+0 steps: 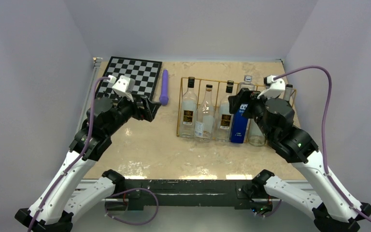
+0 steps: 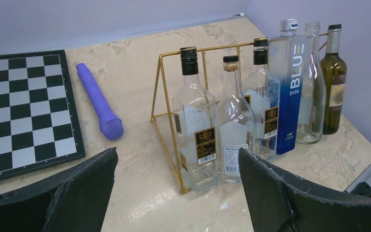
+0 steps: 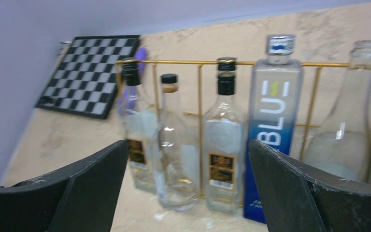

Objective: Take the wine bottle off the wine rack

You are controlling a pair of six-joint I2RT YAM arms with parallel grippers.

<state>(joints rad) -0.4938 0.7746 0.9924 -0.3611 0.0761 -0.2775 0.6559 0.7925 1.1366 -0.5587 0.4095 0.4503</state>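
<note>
Black fingers (image 2: pixel 77 193) of the left gripper (image 2: pixel 178 152) fill the bottom of its wrist view, spread wide with nothing between them. The right gripper (image 3: pixel 187 145) is likewise fully released and empty, facing the row of bottles from the front.

Location of the task item: the wine bottle (image 2: pixel 333 77), dark green with a cream label, stands upright at the far right end of the gold wire wine rack (image 2: pixel 212 49). Just beside it is a clear uncapped bottle (image 2: pixel 311 82), then the tall blue bottle (image 3: pixel 273 125). From above, the right arm covers most of that end, so whether the green bottle sits inside the wire or just past it cannot be told.

Hazards noted:
- Wrong pick: the right wrist camera is centred on the capped clear bottles and the blue one, and only a dark sliver of the green bottle is inside its frame
- Crowding: the bottles stand close together, so a finger pushed between neighbours is likely to tip the uncapped one
- Snagging: the rack looks light, and a bottle drawn out at an angle could catch the top bar and drag the frame
- Slip: smooth glass, narrow neck — a grip taken high may let the bottle swing

The chessboard (image 2: pixel 24 111) and purple cylinder (image 2: pixel 99 104) lie well apart, at no risk
</note>
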